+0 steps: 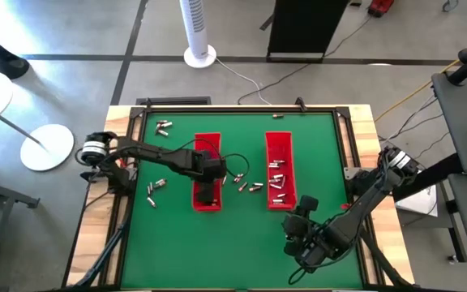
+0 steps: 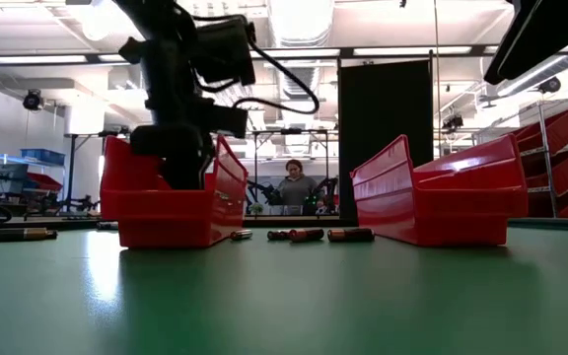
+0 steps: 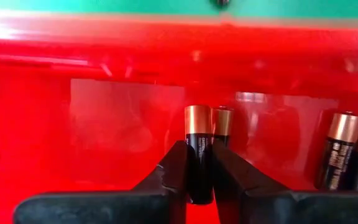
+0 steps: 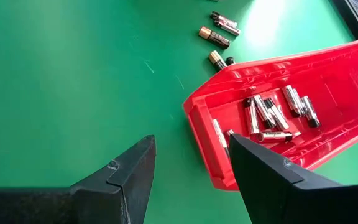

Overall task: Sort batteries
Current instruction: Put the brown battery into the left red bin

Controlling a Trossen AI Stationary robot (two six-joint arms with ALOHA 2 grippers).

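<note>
Left gripper [image 3: 199, 168] pinches a smooth copper-capped battery [image 3: 198, 149] inside the glossy left red tray [image 1: 207, 143]; right gripper [image 4: 191, 165], spread, seemingly hovers near the right red tray [image 4: 347, 68].

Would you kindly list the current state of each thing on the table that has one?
Left claw: shut on a black-and-copper battery, down inside the left red tray.
Right claw: open, empty, over the green mat near the right red tray.
Right red tray: holds several batteries.
Loose batteries: lying on the mat between the trays.

Glossy red plastic is seen on the trays [image 4: 328, 81]; the counter [image 1: 177, 235] is covered in matt green, edged with wood.
</note>
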